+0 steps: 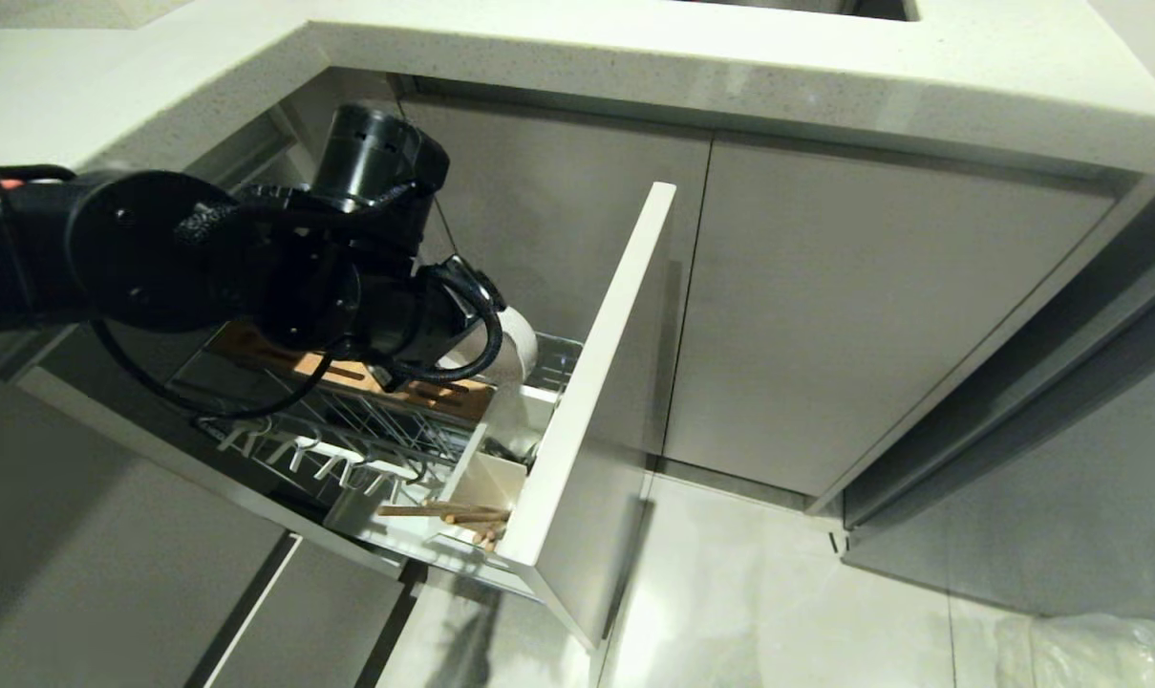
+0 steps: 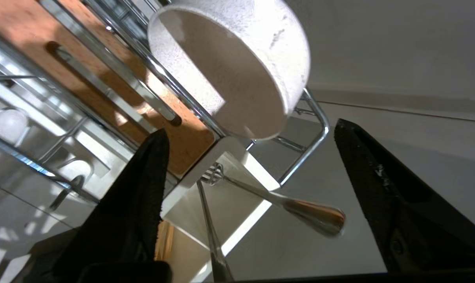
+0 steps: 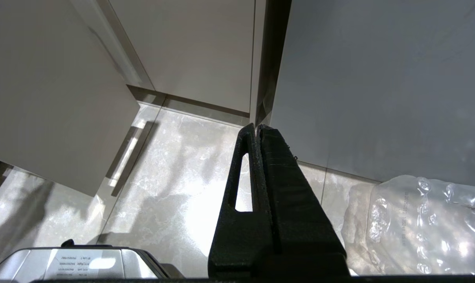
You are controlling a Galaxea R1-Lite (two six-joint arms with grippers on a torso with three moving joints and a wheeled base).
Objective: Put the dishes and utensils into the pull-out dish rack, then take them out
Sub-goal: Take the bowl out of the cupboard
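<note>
Left gripper (image 2: 253,133): jaws spread wide and holding nothing; it hangs over the front end of the pull-out dish rack (image 1: 367,430), the fork's handle lying in the gap between the fingers without touching either one.

Fork (image 2: 312,214): standing in the white utensil caddy (image 2: 206,165), tines down, handle leaning out toward the front panel (image 1: 596,382); it looks free of the gripper and resting on its own.

Bowl (image 2: 237,67): cream-white, tipped on its edge against the chrome wire at the rack's front corner, just beside the slotted wooden strip (image 2: 115,94); in the head view only a sliver of it peeks out behind the left arm.

Chopsticks (image 1: 453,514): lying in the near compartment of the caddy, tips pointing back along the rack.

Pink plate: not visible in any view; cannot say where it is.

Right gripper (image 3: 257,135): fingers pressed together, empty, parked low over the floor tiles (image 3: 170,188) beside a clear plastic bag (image 3: 418,220).

Step in hand: judged as letting go of the fork and clearing out; best to lift straight away with the jaws kept wide, so neither finger catches the leaning handle; stay clear of the tilted bowl, which looks easy to nudge off its wire.

Risk: a sideways drift could tip the fork out of the caddy.
</note>
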